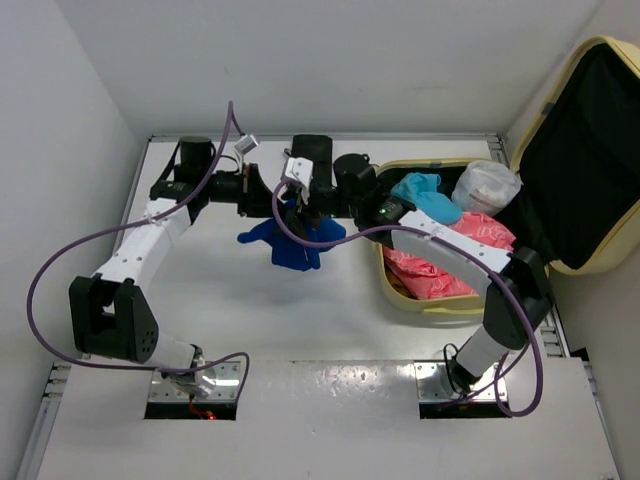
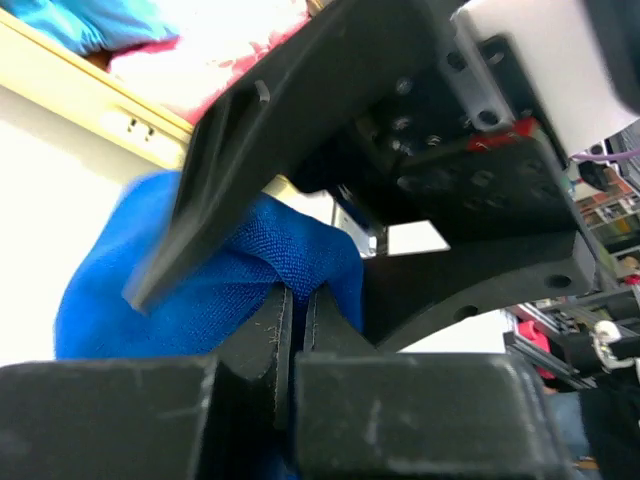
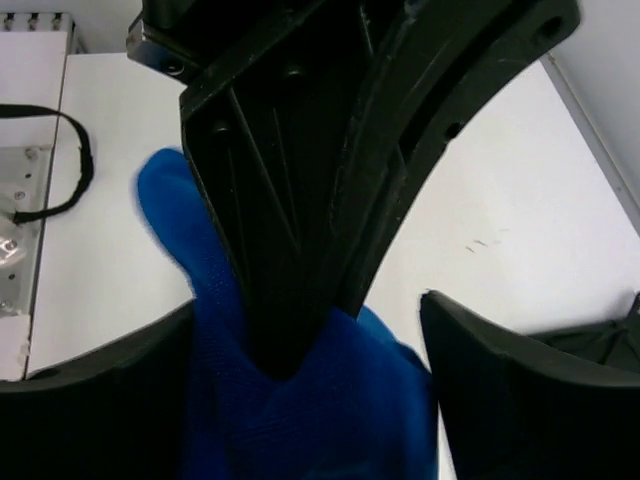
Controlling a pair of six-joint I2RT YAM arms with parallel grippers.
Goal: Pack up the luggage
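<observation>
A blue garment (image 1: 290, 243) hangs bunched above the table, left of the luggage (image 1: 600, 150), a pale yellow suitcase lying open with its lid up. My left gripper (image 2: 298, 295) is shut on the top fold of the blue garment (image 2: 200, 290). My right gripper (image 3: 310, 390) is open and straddles the same cloth (image 3: 320, 420) from the other side. Its left finger touches the cloth and its right finger (image 3: 520, 390) stands apart from it. The left gripper's fingers (image 3: 290, 250) reach down between them. In the top view both grippers meet near the garment's top (image 1: 296, 205).
The suitcase's lower half (image 1: 420, 305) holds a pink garment (image 1: 440, 270), a turquoise one (image 1: 425, 190) and a white bag (image 1: 485, 185). Its black-lined lid leans against the right wall. Purple cables loop from both arms over the table.
</observation>
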